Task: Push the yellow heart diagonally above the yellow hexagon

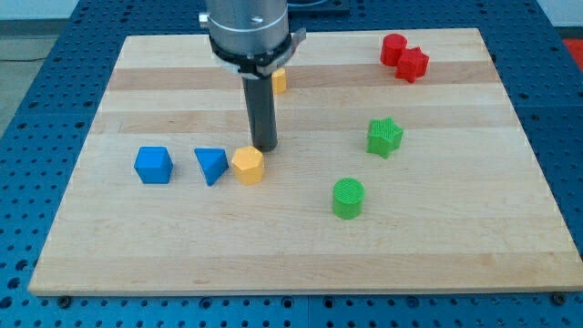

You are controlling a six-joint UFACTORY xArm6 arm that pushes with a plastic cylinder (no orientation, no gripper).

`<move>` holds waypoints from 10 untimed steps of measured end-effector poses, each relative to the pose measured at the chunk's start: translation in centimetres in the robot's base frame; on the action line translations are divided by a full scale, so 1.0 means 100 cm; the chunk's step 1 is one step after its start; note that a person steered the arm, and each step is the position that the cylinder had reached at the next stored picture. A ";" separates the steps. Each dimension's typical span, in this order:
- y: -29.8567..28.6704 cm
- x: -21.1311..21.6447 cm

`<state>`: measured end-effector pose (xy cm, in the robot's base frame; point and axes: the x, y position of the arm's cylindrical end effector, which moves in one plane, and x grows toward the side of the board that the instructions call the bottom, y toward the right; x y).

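Observation:
The yellow hexagon (247, 165) lies left of the board's middle. My tip (264, 148) stands right at its upper right edge; I cannot tell whether it touches. The yellow heart (279, 80) is mostly hidden behind the rod and the arm's end, near the view's top, well above the hexagon. Only its right part shows.
A blue triangle (211, 166) sits just left of the hexagon and a blue cube (153, 165) further left. A green star (384, 137) and a green cylinder (348, 198) lie to the right. Two red blocks (404, 57) sit at the top right. The wooden board (301, 255) has blue pegboard around it.

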<state>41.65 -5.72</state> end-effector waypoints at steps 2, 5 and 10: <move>-0.072 -0.103; 0.034 -0.129; 0.103 -0.118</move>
<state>29.84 4.61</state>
